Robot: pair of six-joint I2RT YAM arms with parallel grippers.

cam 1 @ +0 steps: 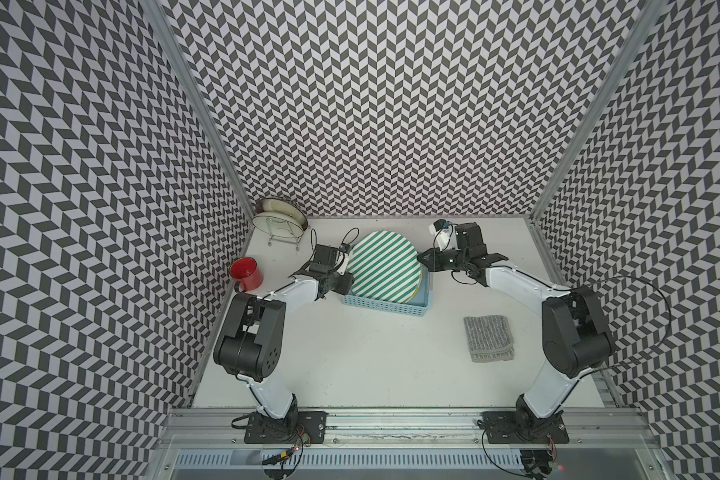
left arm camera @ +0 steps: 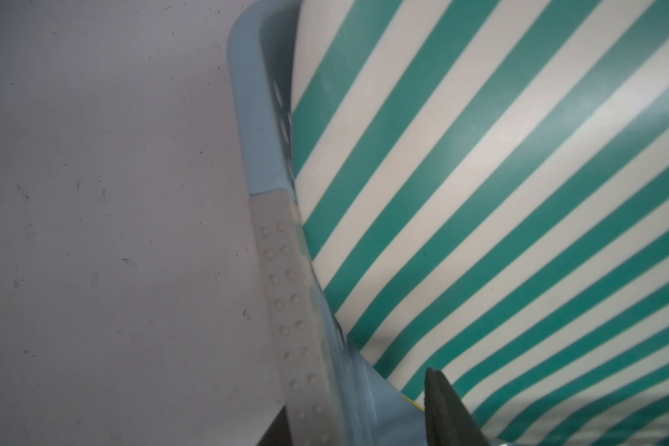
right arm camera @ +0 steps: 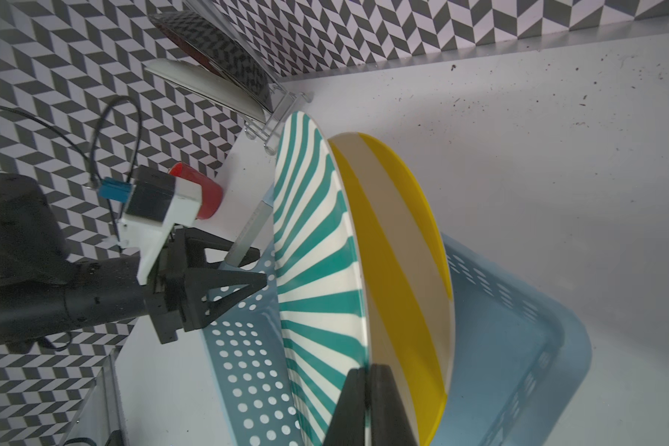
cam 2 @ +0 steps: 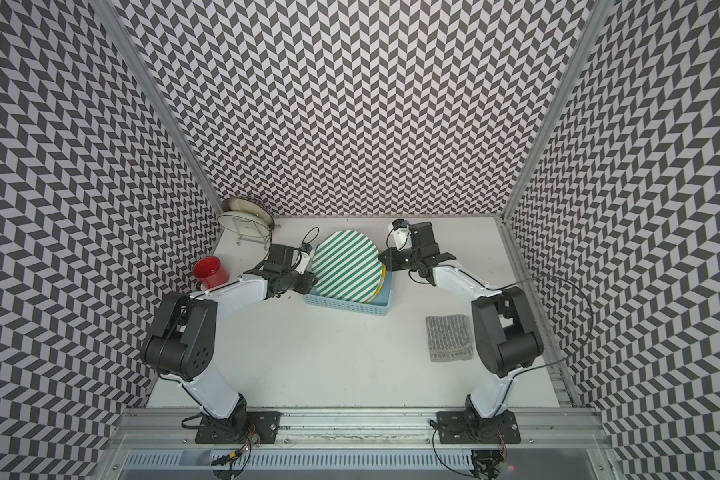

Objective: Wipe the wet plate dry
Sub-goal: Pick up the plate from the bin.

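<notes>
Right gripper (right arm camera: 368,376) clenched on the rim of the green-striped plate (cam 1: 383,270), which stands on edge in a blue basket (cam 1: 383,306) and stretches broadside away from it toward the left gripper (cam 1: 346,277). That one's jaws sit apart astride the basket wall at the plate's far edge — whether they press cannot be told. A yellow plate (right arm camera: 394,251) leans against the striped one's back. Likely next is a lift, with open room above. The grey cloth (cam 1: 489,338) lies flat on the table (cam 1: 350,365), well back from the right gripper toward its arm's base — nearer that arm.
</notes>
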